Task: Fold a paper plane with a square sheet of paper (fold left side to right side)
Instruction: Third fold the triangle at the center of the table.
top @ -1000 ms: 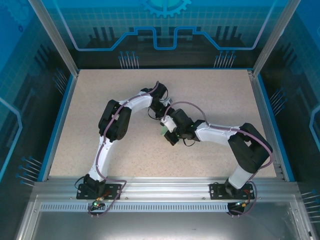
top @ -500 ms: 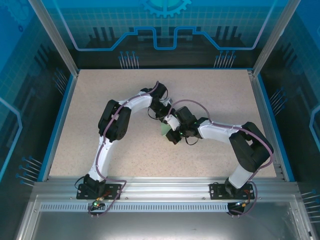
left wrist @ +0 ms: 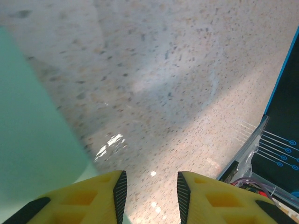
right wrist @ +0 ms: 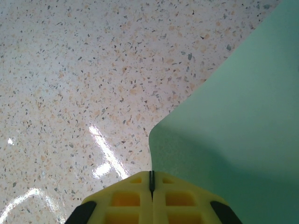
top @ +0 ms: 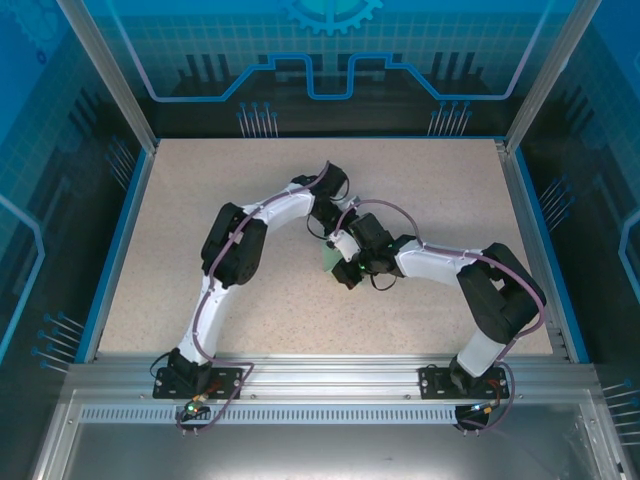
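The square sheet of paper point(top: 328, 262) is pale mint green and lies mid-table, mostly covered by the right wrist in the top view. In the right wrist view the sheet point(right wrist: 233, 107) fills the right side. Its near edge curls up into my right gripper point(right wrist: 151, 176), whose yellow fingers are shut on it. My left gripper point(left wrist: 150, 186) is open with bare tabletop between its pads. The paper point(left wrist: 32, 135) lies just to its left, beside the left finger. From above, the left gripper point(top: 326, 212) sits just behind the right gripper point(top: 340, 268).
The speckled beige table point(top: 200, 200) is bounded by blue rails on the left point(top: 120, 240) and right point(top: 535, 240). A rail and a dark panel with blue lines point(left wrist: 280, 130) appear at the right of the left wrist view. Both arms cross near the table's middle.
My left arm has risen slightly, still close to the paper. My right gripper shifted slightly right and stays shut on the sheet.
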`<state>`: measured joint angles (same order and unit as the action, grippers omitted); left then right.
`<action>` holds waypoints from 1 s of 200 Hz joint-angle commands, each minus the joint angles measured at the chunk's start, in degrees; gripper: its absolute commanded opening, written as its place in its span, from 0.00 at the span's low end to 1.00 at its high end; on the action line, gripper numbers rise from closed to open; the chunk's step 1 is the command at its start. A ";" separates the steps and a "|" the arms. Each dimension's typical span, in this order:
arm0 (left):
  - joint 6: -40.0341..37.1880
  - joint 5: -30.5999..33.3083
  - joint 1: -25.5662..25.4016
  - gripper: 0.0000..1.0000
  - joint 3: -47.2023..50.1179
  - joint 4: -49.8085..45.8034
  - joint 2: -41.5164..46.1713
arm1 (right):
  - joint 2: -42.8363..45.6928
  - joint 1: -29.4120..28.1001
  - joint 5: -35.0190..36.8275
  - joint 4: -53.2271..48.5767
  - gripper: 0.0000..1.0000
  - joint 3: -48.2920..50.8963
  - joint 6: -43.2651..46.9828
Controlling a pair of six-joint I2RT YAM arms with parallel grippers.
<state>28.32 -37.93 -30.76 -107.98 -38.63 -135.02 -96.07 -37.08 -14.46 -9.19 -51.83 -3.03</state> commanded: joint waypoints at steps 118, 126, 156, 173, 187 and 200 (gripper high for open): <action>-5.46 3.53 -0.31 0.37 5.66 -2.57 -3.08 | 0.85 1.03 -2.20 -0.55 0.00 0.41 -1.64; -5.91 3.42 -0.35 0.37 5.68 -2.55 -2.68 | 0.72 1.04 -2.15 -0.74 0.00 0.42 -1.64; -6.16 1.14 0.07 0.38 6.45 -1.04 0.53 | 0.33 1.13 -2.24 -0.75 0.00 0.57 -1.72; -6.08 -0.65 0.44 0.39 6.57 -0.32 2.75 | 0.34 1.13 -2.22 -0.83 0.00 0.59 -1.48; -6.08 -1.50 0.68 0.39 6.46 -0.05 4.38 | 0.20 1.12 -2.29 -0.83 0.00 0.49 -1.46; -6.40 -1.89 0.74 0.39 6.50 -0.28 5.70 | 0.12 1.13 -2.28 -0.83 0.00 0.51 -1.50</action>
<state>23.40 -37.41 -30.74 -102.10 -36.71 -134.17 -96.23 -36.69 -15.51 -9.19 -51.79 -4.10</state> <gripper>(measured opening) 0.385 0.041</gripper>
